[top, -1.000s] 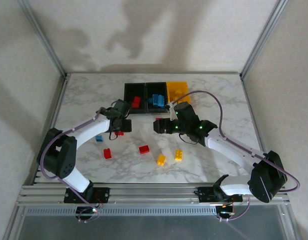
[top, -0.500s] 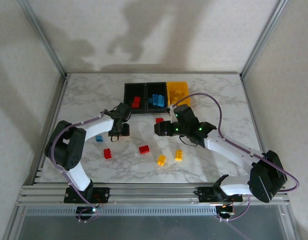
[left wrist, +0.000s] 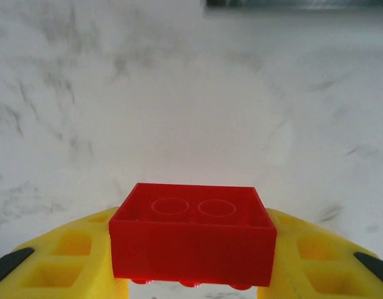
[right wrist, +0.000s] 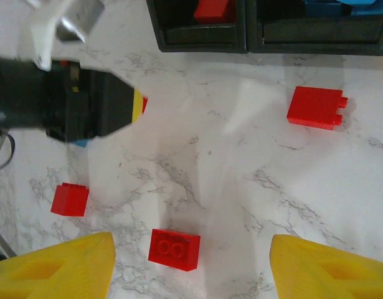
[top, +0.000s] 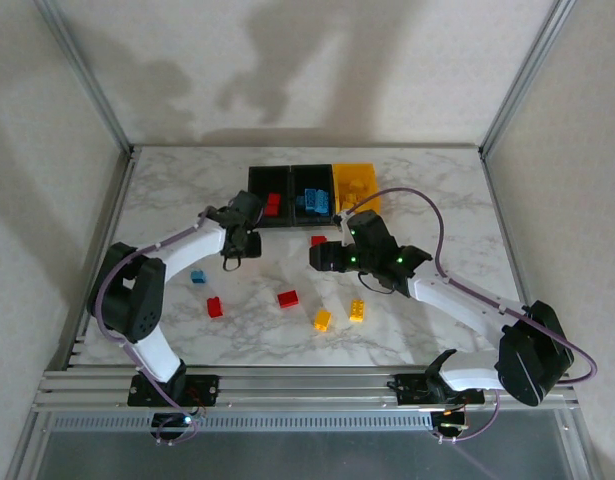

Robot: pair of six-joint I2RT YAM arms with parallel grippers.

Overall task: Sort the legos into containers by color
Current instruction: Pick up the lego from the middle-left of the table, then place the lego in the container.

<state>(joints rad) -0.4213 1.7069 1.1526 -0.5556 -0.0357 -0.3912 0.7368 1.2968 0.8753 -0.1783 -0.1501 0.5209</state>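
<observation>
Red brick clamped in left hand, long axis crosswise, finger to finger. Near that hand, on its far side and a little rightward: black container, reds already inside. Probably the nearer arm for the drop. Right hand half-spread, holding nothing, above loose reds on tabletop.
</observation>
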